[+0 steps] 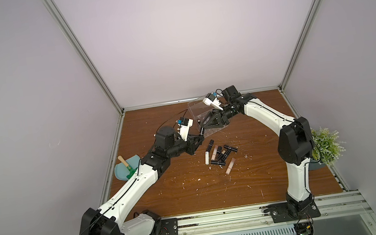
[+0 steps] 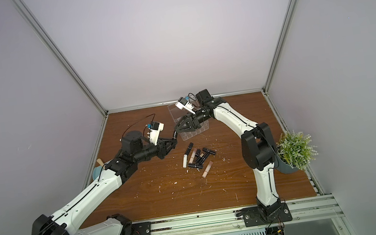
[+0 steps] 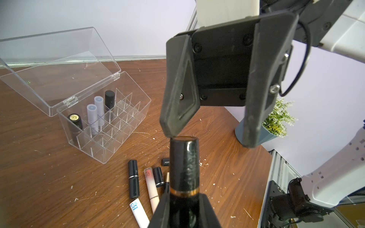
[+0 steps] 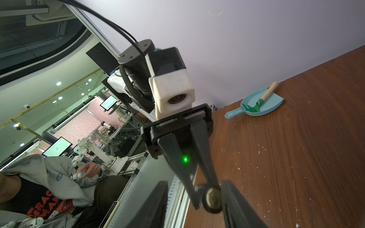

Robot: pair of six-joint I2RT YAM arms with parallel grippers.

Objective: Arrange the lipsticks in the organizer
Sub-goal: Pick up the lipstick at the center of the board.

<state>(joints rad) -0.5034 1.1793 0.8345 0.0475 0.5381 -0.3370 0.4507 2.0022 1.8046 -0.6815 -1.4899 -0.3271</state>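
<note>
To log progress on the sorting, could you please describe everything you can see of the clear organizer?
The organizer is a clear, acrylic-looking rectangular box resting on the wooden table, divided into a grid of small square compartments. Its hinged lid stands open, tilted back. Four lipsticks stand upright in it toward the hinge side: two black, with two lavender between them. The other compartments look empty.

Both top views look down from high at six o'clock, sharing the surface [image 1: 192, 192]. Left wrist camera, close behind left fingers [image 3: 164, 211], faces two o'clock; right, behind right fingers [image 4: 237, 205], eight o'clock; both show the black lipstick [image 3: 184, 165].
</note>
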